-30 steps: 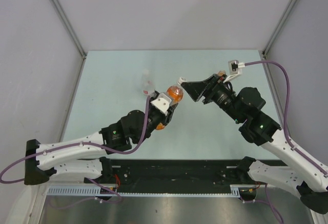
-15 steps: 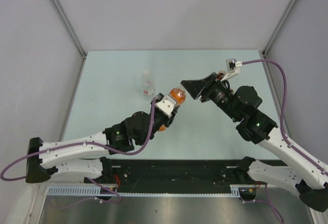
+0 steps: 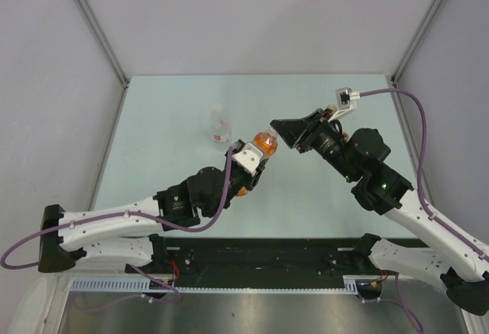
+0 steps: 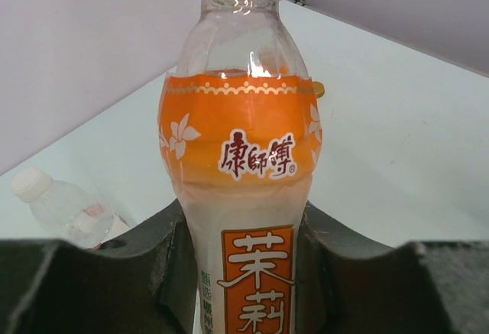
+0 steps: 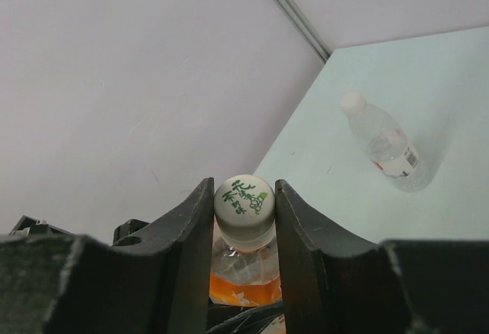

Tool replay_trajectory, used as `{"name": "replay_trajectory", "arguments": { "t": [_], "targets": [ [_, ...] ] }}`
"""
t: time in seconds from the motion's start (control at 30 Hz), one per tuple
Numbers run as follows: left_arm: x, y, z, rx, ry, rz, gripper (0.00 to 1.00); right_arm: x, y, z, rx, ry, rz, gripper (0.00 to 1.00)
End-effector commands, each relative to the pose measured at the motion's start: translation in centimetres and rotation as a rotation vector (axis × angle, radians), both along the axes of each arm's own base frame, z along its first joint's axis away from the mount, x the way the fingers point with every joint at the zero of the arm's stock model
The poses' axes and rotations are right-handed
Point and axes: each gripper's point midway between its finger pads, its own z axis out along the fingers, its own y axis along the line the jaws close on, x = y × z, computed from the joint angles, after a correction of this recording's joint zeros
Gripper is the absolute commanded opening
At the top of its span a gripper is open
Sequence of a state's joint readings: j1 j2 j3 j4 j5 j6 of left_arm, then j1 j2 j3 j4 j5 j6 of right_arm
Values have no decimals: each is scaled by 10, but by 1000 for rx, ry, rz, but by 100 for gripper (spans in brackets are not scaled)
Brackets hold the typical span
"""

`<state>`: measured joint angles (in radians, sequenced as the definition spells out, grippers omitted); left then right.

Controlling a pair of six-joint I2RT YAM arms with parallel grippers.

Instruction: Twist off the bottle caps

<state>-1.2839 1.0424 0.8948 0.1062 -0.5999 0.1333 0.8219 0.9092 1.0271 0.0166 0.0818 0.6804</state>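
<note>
My left gripper [image 4: 244, 273] is shut on the lower body of the orange-drink bottle [image 4: 241, 150] [image 3: 263, 143], holding it up off the table, tilted toward the right arm. Its white cap [image 5: 244, 200], printed with green characters, sits between the fingers of my right gripper [image 5: 244, 196], and both pads touch its sides. In the top view the right gripper [image 3: 276, 129] meets the bottle's top and hides the cap. The clear bottle [image 3: 220, 126] with a white-red label and white cap [image 5: 352, 102] is on the table, left of and behind the grippers, untouched.
The pale green table [image 3: 168, 105] is enclosed by grey walls behind and at both sides. A small orange thing [image 4: 317, 88] peeks out behind the held bottle; I cannot tell what it is. The right arm's purple cable [image 3: 412, 112] loops above the table's right side.
The right gripper stayed at the bottle's top and its fingers closed onto the white cap. The left gripper kept its hold and shifted the bottle slightly.
</note>
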Motion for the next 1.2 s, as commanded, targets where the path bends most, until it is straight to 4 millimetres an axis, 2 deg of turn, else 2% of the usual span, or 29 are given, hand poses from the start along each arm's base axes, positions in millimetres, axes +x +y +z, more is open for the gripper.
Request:
{"name": "replay_trajectory", "arguments": {
  "t": [0.0, 0.13, 0.17, 0.2, 0.33, 0.37, 0.43, 0.47, 0.53, 0.57, 0.6, 0.67, 0.7, 0.8, 0.83, 0.87, 1.03, 1.17],
  "targets": [
    [-1, 0, 10, -20, -26, 4, 0, -2, -3, 24, 32, -54, -8, 32],
    [-3, -2, 12, -27, -24, -11, 0, -3, -2, 25, 28, -64, -1, 18],
    [-4, -2, 12, -28, -23, -16, 0, -4, -1, 26, 26, -69, 11, 6],
    [-5, -4, 13, -26, -19, -25, 0, -5, 0, 27, 26, -75, 18, 1],
    [-24, -15, 23, -50, -9, -165, 0, -14, 2, 32, 8, -125, 61, 0],
    [-39, -20, 33, -76, -15, -262, 0, -24, 5, 33, -11, -159, 108, 0],
    [-58, -24, 43, -100, -14, -385, 0, -30, 3, 38, -23, -204, 147, 0],
    [-77, -28, 50, -118, -15, -503, 0, -43, 6, 39, -38, -243, 218, 0],
    [-95, -27, 62, -149, 18, -624, 0, -51, 2, 43, -47, -286, 263, 0],
    [-103, -26, 68, -165, 26, -682, 0, -64, 4, 44, -56, -318, 333, 0],
    [-122, -25, 73, -166, 49, -792, 0, -72, 1, 47, -69, -365, 355, 0],
    [-130, -20, 81, -197, 90, -868, 0, -91, 1, 49, -84, -428, 441, 0],
    [-144, -16, 88, -207, 87, -952, 0, -100, -2, 54, -87, -474, 465, 0],
    [-148, -11, 94, -221, 123, -1025, 0, -129, -3, 57, -86, -564, 592, 0],
    [-160, -9, 94, -215, 145, -1098, 0, -135, -5, 58, -86, -584, 617, 0],
    [-162, -7, 96, -217, 149, -1124, 0, -146, -5, 56, -88, -606, 680, 0],
    [-183, -2, 97, -218, 235, -1325, 0, -176, -8, 53, -87, -667, 846, 0],
    [-192, 1, 101, -223, 249, -1422, 0, -192, -13, 53, -85, -715, 928, 0]
  ]
}}
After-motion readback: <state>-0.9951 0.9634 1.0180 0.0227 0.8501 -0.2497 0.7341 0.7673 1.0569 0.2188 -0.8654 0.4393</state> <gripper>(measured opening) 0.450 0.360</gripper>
